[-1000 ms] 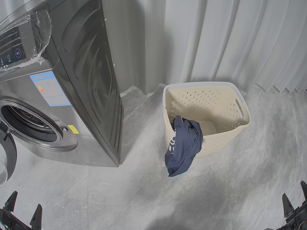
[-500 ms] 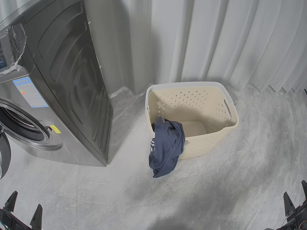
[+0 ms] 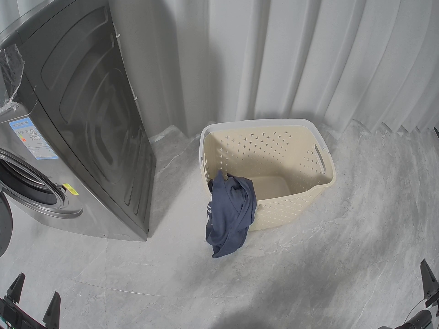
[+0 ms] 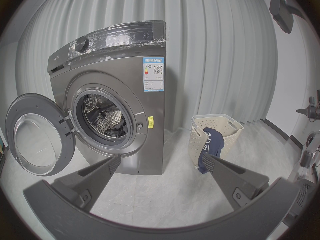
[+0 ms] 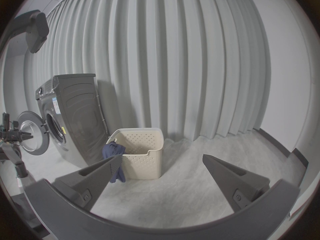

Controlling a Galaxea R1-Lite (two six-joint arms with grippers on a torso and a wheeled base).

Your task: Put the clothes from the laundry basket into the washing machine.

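At the near left edge of the floor, the left gripper [image 3: 35, 293] hangs low, its two fingers spread apart with nothing between them. At the near right, the right gripper [image 5: 161, 158] is likewise spread and empty. Ahead and between them, well apart from both, a navy garment [image 3: 228, 215] drapes over the near left corner of the cream laundry basket [image 3: 260, 123]. Its long axis runs down the basket's outer wall, from the rim towards the floor; whether the hem touches the floor cannot be told. It lies far and right of the left gripper, and far and left of the right one, so neither arm looks clearly nearer. To the left stands the washing machine [image 3: 91, 115], its door [image 4: 36, 134] swung open and its drum [image 4: 103, 115] exposed, on the left arm's side.
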